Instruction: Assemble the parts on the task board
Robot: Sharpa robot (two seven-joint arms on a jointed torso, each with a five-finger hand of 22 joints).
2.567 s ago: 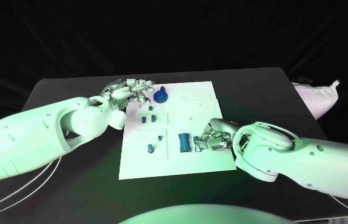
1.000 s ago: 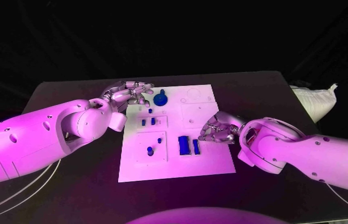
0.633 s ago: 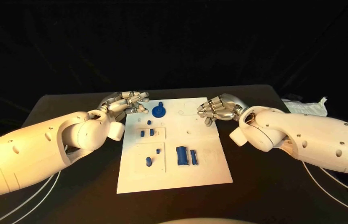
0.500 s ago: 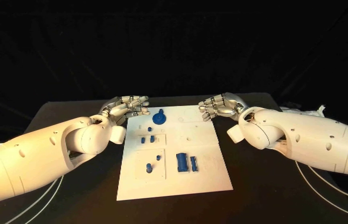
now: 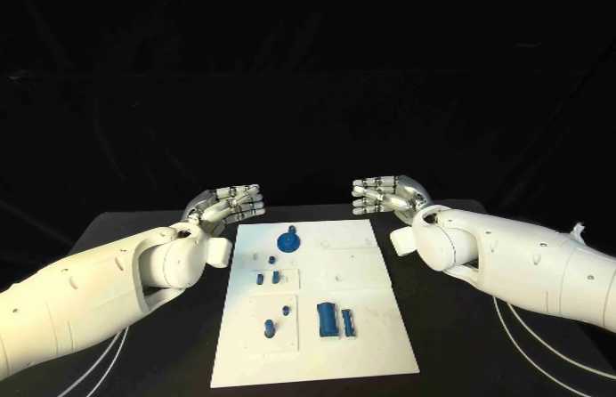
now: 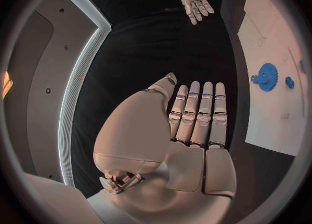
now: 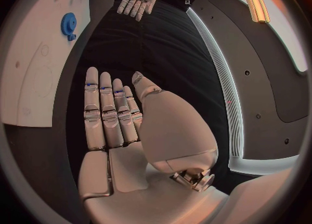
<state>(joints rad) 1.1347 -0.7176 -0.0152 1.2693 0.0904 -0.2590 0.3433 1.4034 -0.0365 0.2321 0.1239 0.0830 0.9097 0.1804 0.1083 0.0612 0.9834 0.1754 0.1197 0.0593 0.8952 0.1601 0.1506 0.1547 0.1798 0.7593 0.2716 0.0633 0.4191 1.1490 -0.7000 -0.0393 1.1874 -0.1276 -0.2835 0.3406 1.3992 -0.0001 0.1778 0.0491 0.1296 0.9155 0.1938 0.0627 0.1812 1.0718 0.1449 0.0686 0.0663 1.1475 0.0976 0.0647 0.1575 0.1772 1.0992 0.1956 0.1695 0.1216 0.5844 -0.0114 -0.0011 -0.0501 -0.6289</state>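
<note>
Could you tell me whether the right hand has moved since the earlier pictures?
Yes. The right hand has left the board's near right edge by the blue blocks for a spot past its far right corner.

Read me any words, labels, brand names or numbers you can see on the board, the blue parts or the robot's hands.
None can be read.
Task board: plain white, with faint outlines but no legible print.
Blue parts, such as the gear: no markings visible.
Left hand and right hand: small blue patches on the fingers, too small to tell whether they carry text.
</note>
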